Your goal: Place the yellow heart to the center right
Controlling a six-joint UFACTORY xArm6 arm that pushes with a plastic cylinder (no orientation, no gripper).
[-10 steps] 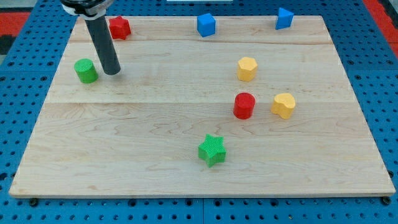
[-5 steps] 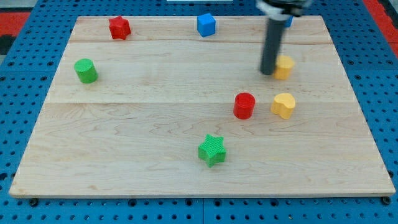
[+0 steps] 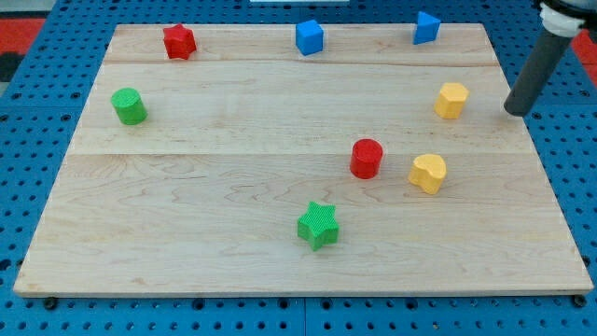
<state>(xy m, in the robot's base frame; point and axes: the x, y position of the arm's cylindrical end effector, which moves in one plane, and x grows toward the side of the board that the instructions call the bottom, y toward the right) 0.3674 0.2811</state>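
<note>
The yellow heart (image 3: 428,173) lies right of the board's centre, just right of the red cylinder (image 3: 367,158). A second yellow block, a hexagon (image 3: 451,99), lies above it nearer the right edge. My tip (image 3: 516,111) is at the board's right edge, to the right of the yellow hexagon with a gap between them, and up and right of the heart. It touches no block.
A green star (image 3: 318,225) lies at the lower middle and a green cylinder (image 3: 129,105) at the left. Along the top edge are a red block (image 3: 179,41), a blue cube (image 3: 309,36) and another blue block (image 3: 426,27). The wooden board (image 3: 233,121) sits on a blue pegboard.
My tip swept from the left side across to the right edge. The yellow hexagon was pushed to the right. The yellow heart shifted slightly down and right.
</note>
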